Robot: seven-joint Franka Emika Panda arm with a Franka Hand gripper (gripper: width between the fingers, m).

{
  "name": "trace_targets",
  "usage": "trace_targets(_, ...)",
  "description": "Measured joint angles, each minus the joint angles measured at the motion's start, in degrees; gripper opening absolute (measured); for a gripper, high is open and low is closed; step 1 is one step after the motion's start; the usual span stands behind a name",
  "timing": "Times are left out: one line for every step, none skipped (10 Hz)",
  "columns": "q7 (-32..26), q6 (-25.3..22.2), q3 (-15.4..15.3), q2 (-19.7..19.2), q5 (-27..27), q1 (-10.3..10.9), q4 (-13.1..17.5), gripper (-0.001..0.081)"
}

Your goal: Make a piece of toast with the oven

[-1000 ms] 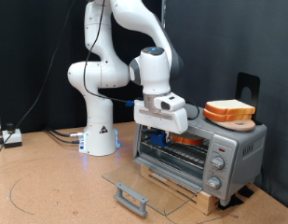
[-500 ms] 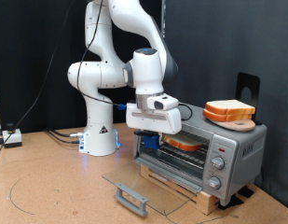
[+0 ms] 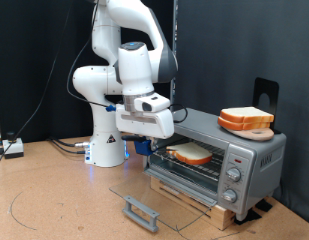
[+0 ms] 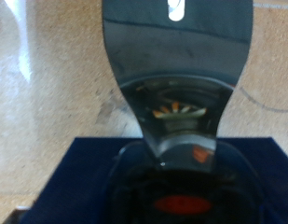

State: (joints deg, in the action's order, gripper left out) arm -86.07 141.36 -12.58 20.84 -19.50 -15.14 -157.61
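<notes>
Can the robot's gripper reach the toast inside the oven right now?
Probably yes. The oven has its glass door folded down flat, so the front is open. The piece of toast lies on the rack near the opening, and the gripper hangs just outside with the spatula it holds between them.

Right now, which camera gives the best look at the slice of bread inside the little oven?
The exterior view: the piece of toast lies on the rack inside the open oven. The wrist view shows mostly the held spatula and the table; no bread is recognisable there.
</notes>
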Motion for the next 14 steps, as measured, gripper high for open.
trace_targets(-0.15,-1.44,0.80,0.08,0.78,-1.09,0.75,0.0391)
trace_targets(-0.29,-2.69,1.63,0.08,0.93,-1.84,1.51,0.0391)
trace_targets(-0.52,-3.45,2.87,0.08,0.35,-2.22,2.21,0.0391)
trace_targets(-1.48,-1.25,4.24,0.07,-2.86,-2.25,2.38,0.0391)
trace_targets(-2.93,1.15,5.22,0.04,-5.86,-2.02,1.90,0.0391)
trace_targets(-2.75,0.15,5.00,0.03,-4.53,-2.08,1.90,0.0391)
trace_targets(-2.85,-2.13,5.31,0.07,-5.44,-2.07,2.36,0.0391)
trace_targets(-3.81,-5.48,6.42,0.31,-7.84,-1.93,3.59,0.0391)
trace_targets(-5.36,-9.49,7.92,0.88,-10.18,-1.90,5.22,0.0391)
trace_targets(-6.43,-13.65,9.50,1.68,-11.87,-1.90,7.02,0.0391)
trace_targets(-6.85,-17.16,10.83,2.46,-12.83,-1.93,8.67,0.0391)
trace_targets(-6.85,-20.10,11.89,3.22,-13.04,-1.96,10.32,0.0391)
trace_targets(-6.74,-21.56,12.51,3.92,-13.05,-2.08,11.62,0.0391)
trace_targets(-6.44,-23.28,12.69,4.56,-12.04,-2.40,12.77,0.0391)
